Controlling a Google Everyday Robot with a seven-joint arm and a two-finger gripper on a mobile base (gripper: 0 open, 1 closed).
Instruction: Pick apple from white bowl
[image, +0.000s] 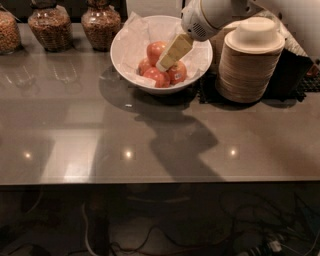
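Gripper (164, 62) hangs inside white bowl (165, 90), tip by top apple (154, 50); open or closed, can't tell from here. Bowl far on counter (100, 135), beside stacked tan bowls (250, 65). Best: straddle apple's middle, squeeze gently, avoid paper lining (132, 40).

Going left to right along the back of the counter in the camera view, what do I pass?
Left to right: three jars, white bowl with the gripper over its apples, stacked tan bowls.
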